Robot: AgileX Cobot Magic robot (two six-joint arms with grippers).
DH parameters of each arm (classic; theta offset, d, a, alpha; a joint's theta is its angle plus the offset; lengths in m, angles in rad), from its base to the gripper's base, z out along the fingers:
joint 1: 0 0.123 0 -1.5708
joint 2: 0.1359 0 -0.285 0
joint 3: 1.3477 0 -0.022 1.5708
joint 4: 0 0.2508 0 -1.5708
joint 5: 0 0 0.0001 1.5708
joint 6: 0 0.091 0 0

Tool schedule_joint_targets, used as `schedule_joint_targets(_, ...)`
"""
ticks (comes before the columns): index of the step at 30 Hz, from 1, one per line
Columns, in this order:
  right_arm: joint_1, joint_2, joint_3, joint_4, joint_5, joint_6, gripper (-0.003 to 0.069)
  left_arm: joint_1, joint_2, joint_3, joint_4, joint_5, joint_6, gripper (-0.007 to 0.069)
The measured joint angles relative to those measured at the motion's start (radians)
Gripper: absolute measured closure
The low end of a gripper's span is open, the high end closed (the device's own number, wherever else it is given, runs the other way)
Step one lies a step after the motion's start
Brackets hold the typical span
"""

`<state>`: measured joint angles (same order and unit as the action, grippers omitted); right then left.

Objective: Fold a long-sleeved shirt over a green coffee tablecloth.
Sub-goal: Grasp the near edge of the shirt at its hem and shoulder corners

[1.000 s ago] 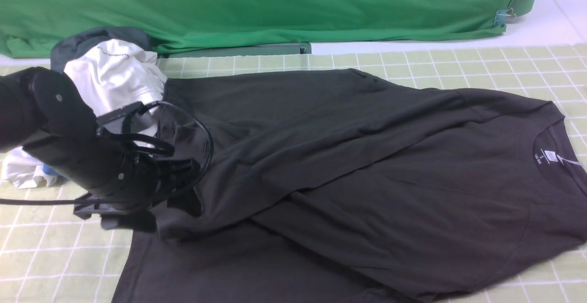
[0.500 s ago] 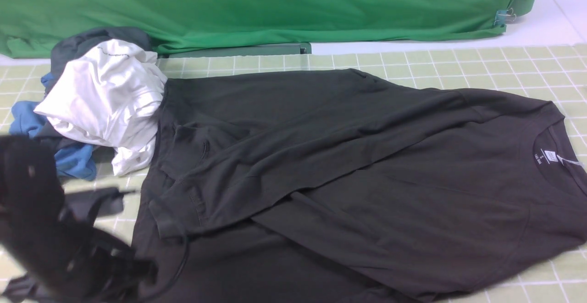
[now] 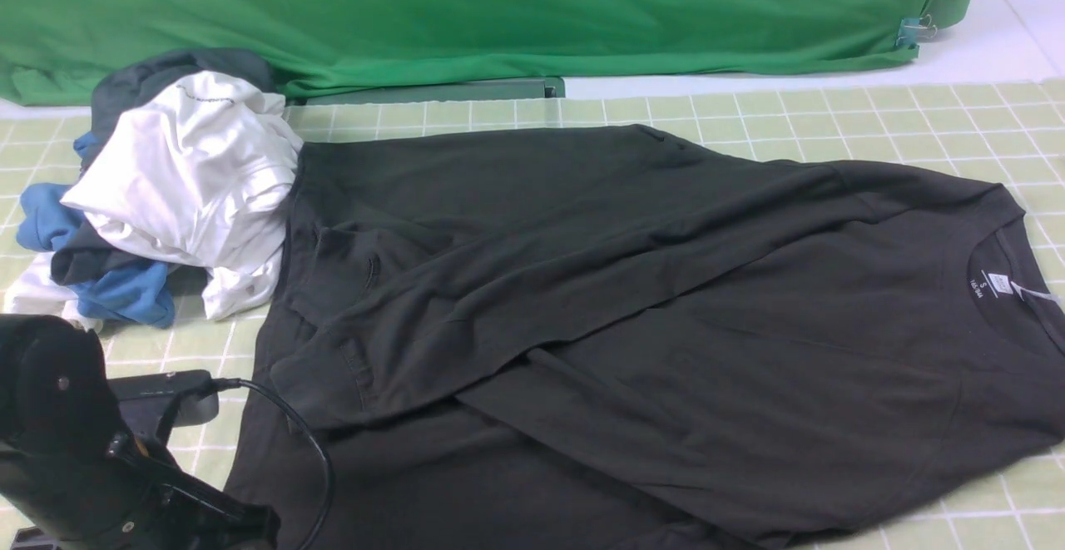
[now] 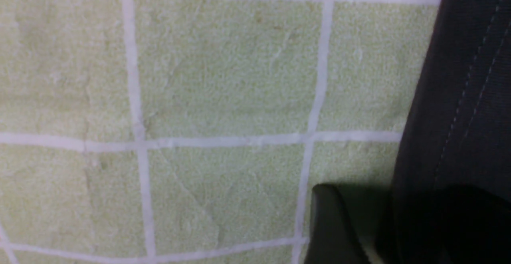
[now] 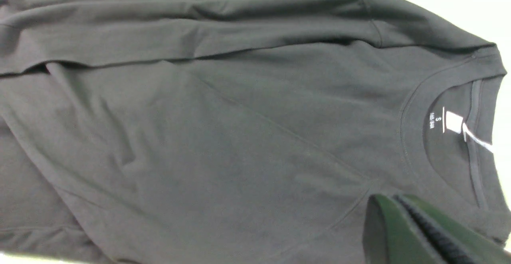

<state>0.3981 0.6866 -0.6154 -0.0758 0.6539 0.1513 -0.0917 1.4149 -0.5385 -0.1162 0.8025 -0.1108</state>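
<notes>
The long-sleeved shirt (image 3: 666, 300) lies flat on the green coffee tablecloth (image 3: 832, 109), collar and white neck label (image 3: 998, 284) to the right, one sleeve folded across the body. My left arm (image 3: 75, 450) is low at the front left, beside the shirt's hem. In the left wrist view the left gripper (image 4: 393, 200) is open; one finger (image 4: 329, 220) rests over the tablecloth (image 4: 223, 68) and the stitched hem (image 4: 459, 96) runs between the jaws. My right gripper (image 5: 399, 208) is shut and empty, hovering over the shirt (image 5: 223, 128) near the collar.
A pile of white, blue and dark garments (image 3: 191, 175) sits at the back left, touching the shirt. Plain bright green fabric (image 3: 466, 9) hangs along the back, held by a clip (image 3: 915, 32). A black cable (image 3: 308, 442) loops from my left arm over the shirt's corner.
My left arm has left the folded sleeve's cuff and swung down toward me to the shirt's front-left hem. The sleeve stays lying across the body.
</notes>
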Motion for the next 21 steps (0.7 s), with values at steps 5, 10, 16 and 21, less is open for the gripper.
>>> schedule_joint_targets(5,0.0,0.052,-0.117,0.076,0.215,-0.026,0.0635,0.0,0.015,-0.002,-0.004,0.002,0.053,0.0494)
schedule_joint_targets(10,0.0,0.132,-0.229,0.076,0.365,-0.087,0.063,-0.008,0.021,-0.014,-0.004,0.02,0.095,0.0603)
schedule_joint_targets(16,0.0,0.245,-0.268,0.083,0.463,-0.136,0.063,-0.075,-0.04,-0.046,0.062,0.154,0.081,0.0619)
schedule_joint_targets(21,0.0,0.312,-0.268,0.086,0.47,-0.145,0.063,-0.114,-0.132,-0.047,0.084,0.207,0.057,0.062)
